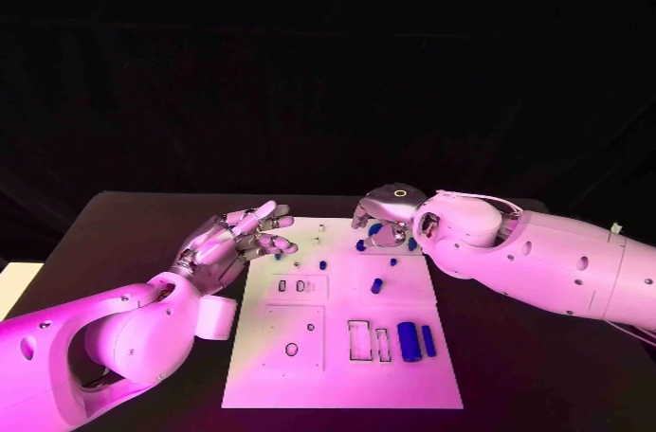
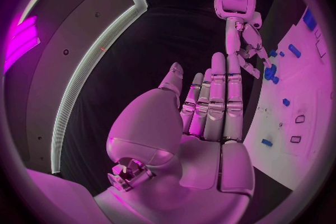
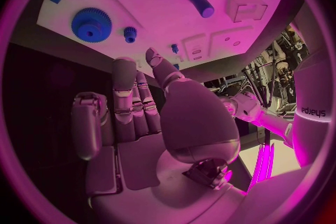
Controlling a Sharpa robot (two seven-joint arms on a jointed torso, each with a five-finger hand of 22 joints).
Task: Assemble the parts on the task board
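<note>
Head view, board: white flat task board (image 1: 342, 356) lying mid tabletop (image 1: 136, 224), matte black.
Head view, parts: small blue parts spread over the far half; two blue cylinders (image 1: 415, 341) lying beside rectangular cut-outs, near the board's right edge.
Head view, left robot hand (image 1: 235, 241): raised at the board's left edge, fingers spread, holding nothing.
Head view, right robot hand (image 1: 390, 214): poised over the far end of the board, fingers bent down towards the blue parts there; grasp not clear from here.
Left wrist view: left robot hand (image 2: 210, 117) flat, fingers straight and together, palm bare; right robot hand (image 2: 248, 47) above a blue part at the board's edge.
Right wrist view: right robot hand (image 3: 136, 117) with fingers extended, nothing between them; toothed blue gear (image 3: 91, 23), round blue pegs and a smooth short cylinder (image 3: 201, 3) on the board.
Progress, judged: early; several slots unfilled, loose parts waiting.
</note>
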